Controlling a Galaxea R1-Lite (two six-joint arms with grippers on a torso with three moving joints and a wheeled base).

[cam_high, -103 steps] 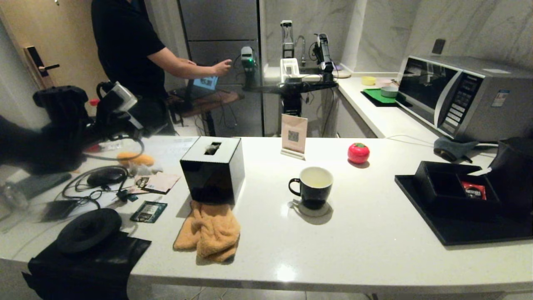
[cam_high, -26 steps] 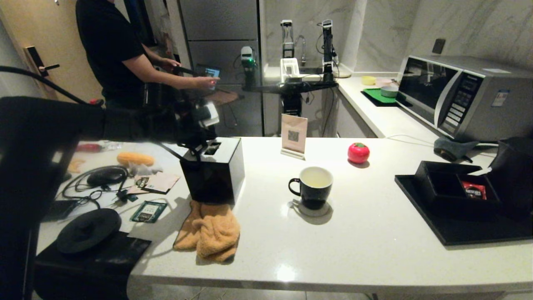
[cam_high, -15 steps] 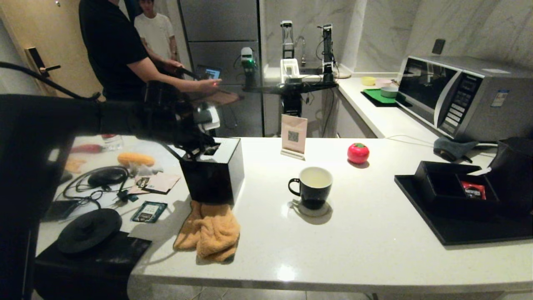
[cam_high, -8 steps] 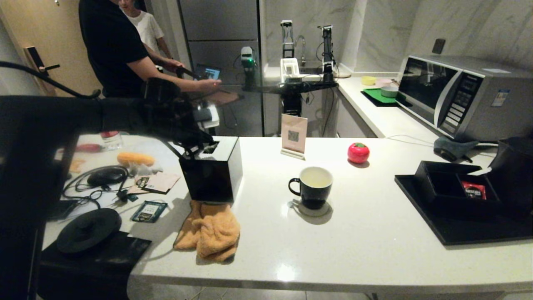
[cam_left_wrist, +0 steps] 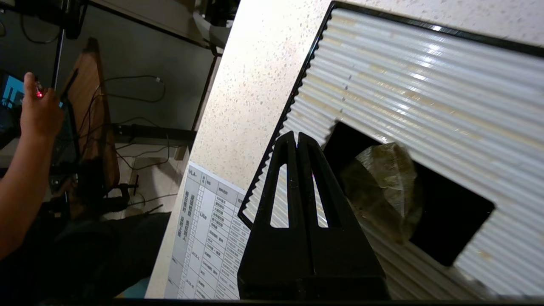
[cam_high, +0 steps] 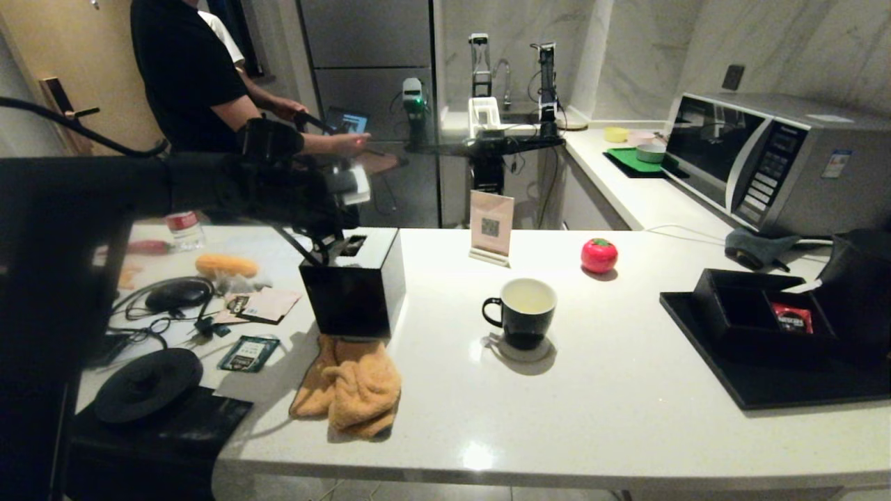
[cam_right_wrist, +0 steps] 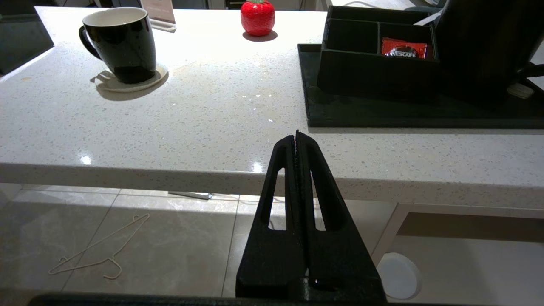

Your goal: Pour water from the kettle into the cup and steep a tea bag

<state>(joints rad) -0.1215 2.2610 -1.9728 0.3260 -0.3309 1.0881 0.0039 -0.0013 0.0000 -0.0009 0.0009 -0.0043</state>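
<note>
I've got the left gripper (cam_left_wrist: 297,136) hovering over the black box with the ribbed white lid (cam_high: 353,282), fingers clenched flat together and gripping nothing, their tips over the lid's edge beside its dark opening. In that opening sits the small grey-green paper tea bag (cam_left_wrist: 384,187), crumpled and papery, untouched. So by my reading I'm on the tea bag step: the black ceramic mug with its white inside (cam_high: 522,312) already stands on a pale round coaster (cam_high: 518,350) mid-counter, and a pale yellowish sheen inside looks like the water (cam_high: 527,300), so pouring seems done.

The large matte black kettle (cam_high: 860,296) is well off to the right at the edge of view, on the black tray (cam_high: 752,390) to the right of the black compartmented organiser (cam_high: 759,313) that holds a red square sachet (cam_high: 791,316).

Next I need to spread these fingers, shift across over the opening and dip in for the bag; it's thin, limp paper, so a light pinch on an upstanding fold, then carry it across to the mug.

The right gripper (cam_right_wrist: 296,135) is parked higher than the white speckled stone counter (cam_high: 592,410) edge, fingers shut and empty.

A soft orange towel (cam_high: 351,386) lies rumpled in front of the box. A person in a black shirt (cam_high: 184,76) stands beyond the counter
</note>
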